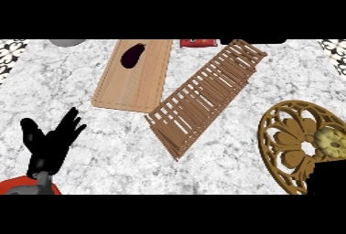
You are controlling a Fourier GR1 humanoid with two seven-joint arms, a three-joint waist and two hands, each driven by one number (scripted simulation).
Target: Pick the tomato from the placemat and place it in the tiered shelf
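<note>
Worktop [223,173] bears the slatted tiered shelf [202,98] centrally, ornate placemat [287,137] at right; left hand [51,139] rests open, empty; right hand [329,179], lower right, state unreadable; pale tomato [332,139] sits on the placemat's right side; best approached squarely from above.

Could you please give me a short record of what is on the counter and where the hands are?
counter: grey marble
left hand: open, fingers up, lower left
right hand: dark shape at lower right edge, overlapping placemat
placemat: gold, ornate, at right
on placemat: round pale yellow item
shelf: slatted wood, lying diagonally, centre
board: wooden, left of shelf
eggplant: dark, on board's far end
</note>
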